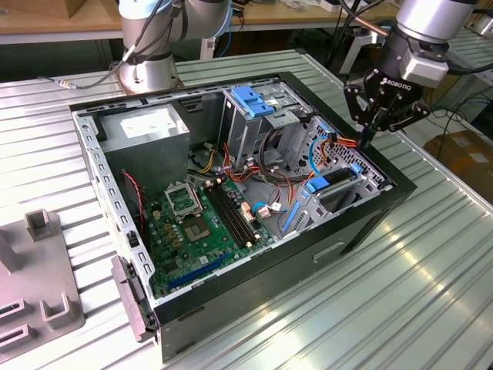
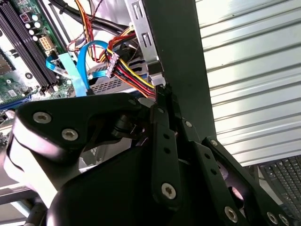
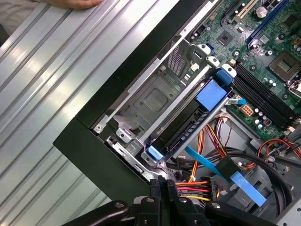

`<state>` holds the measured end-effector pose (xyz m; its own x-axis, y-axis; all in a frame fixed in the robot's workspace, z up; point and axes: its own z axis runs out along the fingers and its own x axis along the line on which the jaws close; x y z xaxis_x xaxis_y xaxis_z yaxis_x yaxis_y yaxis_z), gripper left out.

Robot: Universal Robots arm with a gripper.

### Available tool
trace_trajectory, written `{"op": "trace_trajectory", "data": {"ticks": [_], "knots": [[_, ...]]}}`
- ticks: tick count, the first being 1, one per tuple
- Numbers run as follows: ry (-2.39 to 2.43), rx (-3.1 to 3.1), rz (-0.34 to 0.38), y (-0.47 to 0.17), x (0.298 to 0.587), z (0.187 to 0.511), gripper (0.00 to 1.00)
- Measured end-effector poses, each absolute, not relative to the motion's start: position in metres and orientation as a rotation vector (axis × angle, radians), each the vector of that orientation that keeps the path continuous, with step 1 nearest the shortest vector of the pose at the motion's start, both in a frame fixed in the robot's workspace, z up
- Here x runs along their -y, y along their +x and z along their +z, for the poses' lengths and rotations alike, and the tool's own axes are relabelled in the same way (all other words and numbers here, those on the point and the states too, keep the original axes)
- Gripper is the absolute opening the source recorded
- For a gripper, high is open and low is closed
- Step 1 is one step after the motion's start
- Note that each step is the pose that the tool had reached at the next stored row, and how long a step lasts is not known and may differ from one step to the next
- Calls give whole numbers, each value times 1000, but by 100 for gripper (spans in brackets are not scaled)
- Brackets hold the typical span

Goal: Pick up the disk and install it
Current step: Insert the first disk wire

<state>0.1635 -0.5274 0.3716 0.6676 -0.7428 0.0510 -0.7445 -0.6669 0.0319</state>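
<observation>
Black two-finger gripper (image 1: 375, 132) pinched closed on red-yellow-black power wires, poised at rim of open black metal computer case (image 1: 347, 231). Flat dark-grey disk (image 3: 178, 128), blue plastic bracket along edge, sits in metal bay (image 3: 150, 101) just beyond. Likely rigid, weighty, shock-sensitive. Best grasped by bracketed long edges.

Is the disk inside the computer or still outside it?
Inside. The blue-edged disk sits in the metal bay within the open computer. Whether it is fully clicked in, cannot tell.
</observation>
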Motion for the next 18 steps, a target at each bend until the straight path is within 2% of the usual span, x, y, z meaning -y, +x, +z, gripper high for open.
{"op": "trace_trajectory", "data": {"ticks": [18], "knots": [[2678, 1537, 44, 158, 527, 371, 17]]}}
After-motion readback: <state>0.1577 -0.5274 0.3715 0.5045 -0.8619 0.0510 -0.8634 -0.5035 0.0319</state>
